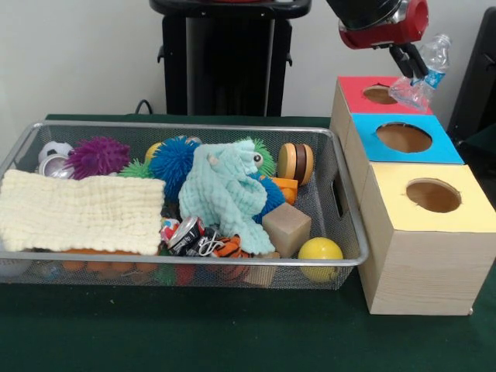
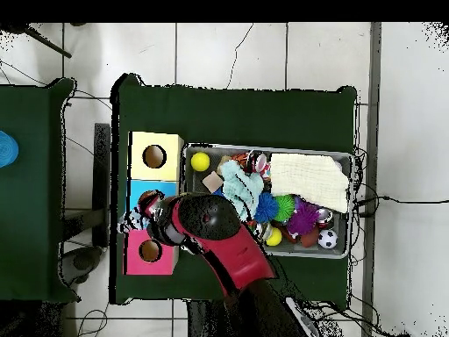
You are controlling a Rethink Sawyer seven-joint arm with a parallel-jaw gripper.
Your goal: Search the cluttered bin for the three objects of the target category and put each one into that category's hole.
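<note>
Pinching a crumpled plastic bottle (image 1: 422, 74), the pincer (image 1: 415, 68) hangs over the red box (image 1: 355, 91); the bottle droops just right of that box's hole (image 1: 380, 94), its long axis slanting. Largest, the wire bin (image 1: 347, 203) holds a cream cloth (image 1: 80, 211), teal plush toy (image 1: 223, 195), wooden block (image 1: 286, 229), yellow ball (image 1: 320, 253). Blue box (image 1: 370, 139) and yellow box (image 1: 390, 186) holes look empty.

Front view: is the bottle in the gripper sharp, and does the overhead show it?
Front view: the clear bottle is soft-edged and see-through, hanging from the gripper above the red hole. Overhead view: it sticks out left of the gripper.
</note>
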